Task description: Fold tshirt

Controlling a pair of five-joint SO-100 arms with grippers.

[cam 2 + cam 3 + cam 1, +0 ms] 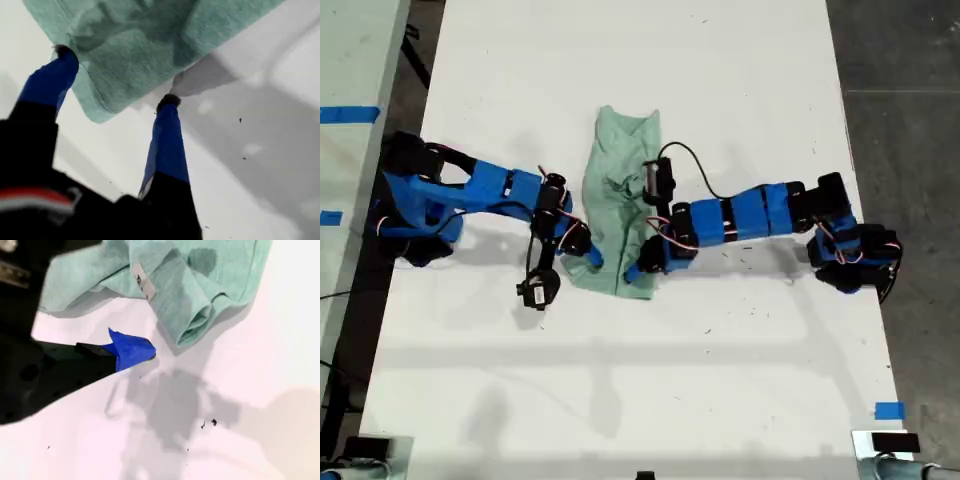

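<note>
The pale mint-green tshirt (616,195) lies bunched in a narrow strip at the middle of the white table (720,80). My first gripper (588,256), on the arm at the exterior view's left, is open at the strip's near corner. Its blue fingers (167,135) straddle the tshirt (135,45) corner without pinching it. My second gripper (638,268), on the arm from the exterior view's right, sits at the other near corner. One blue fingertip (132,349) rests on bare table beside a rolled fold of the tshirt (200,285), which bears a small white tag (142,282); its other jaw is hidden.
Both arm bases stand at the table's sides in the exterior view. Blue tape marks (888,410) lie near the table's near corner at the exterior view's right. Grey floor (900,60) borders the table. Small dark specks (207,424) dot the tabletop.
</note>
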